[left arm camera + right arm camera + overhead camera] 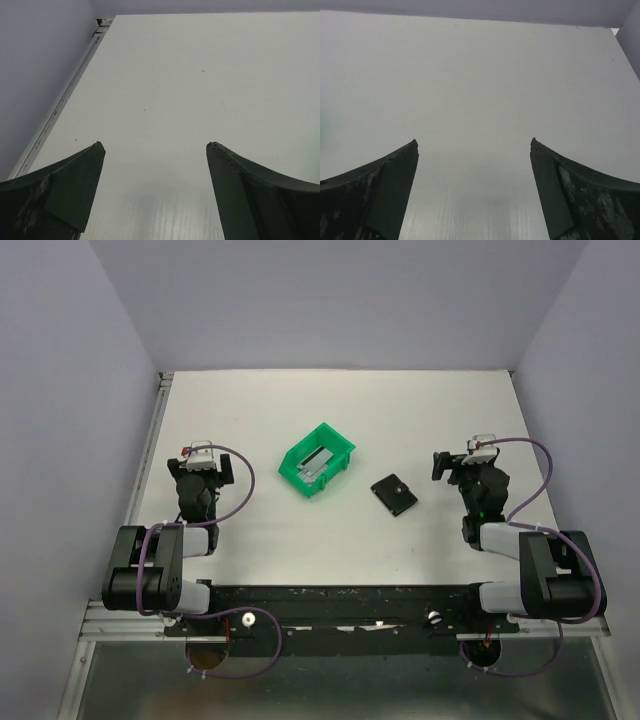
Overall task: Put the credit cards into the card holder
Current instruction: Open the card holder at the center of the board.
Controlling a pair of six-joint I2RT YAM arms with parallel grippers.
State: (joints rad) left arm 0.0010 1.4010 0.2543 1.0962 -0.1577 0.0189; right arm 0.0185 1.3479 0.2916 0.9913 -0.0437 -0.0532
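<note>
Table point(330, 410) carries little. The green bin point(337, 437) sits about mid-table, a bit toward the left edge. The holder point(394, 493) lies flat just beside it on the right-edge side, slightly nearer the near edge, and looks folded shut. Cards point(316, 465) are inside the bin, greyish and stacked or overlapping; can't count them from above. Left gripper point(155, 145) is spread wide and empty near the left edge. Right gripper point(474, 142) is likewise released and empty near the right edge. Both wrist views show bare table only. Risks as I see them: the cards lie flat on the bin floor, so the walls will crowd the fingers and a pinch could lift several or none. The light bin may skid or tip. The holder needs opening and pinning, or it'll slide when a card is pushed at a slot.
</note>
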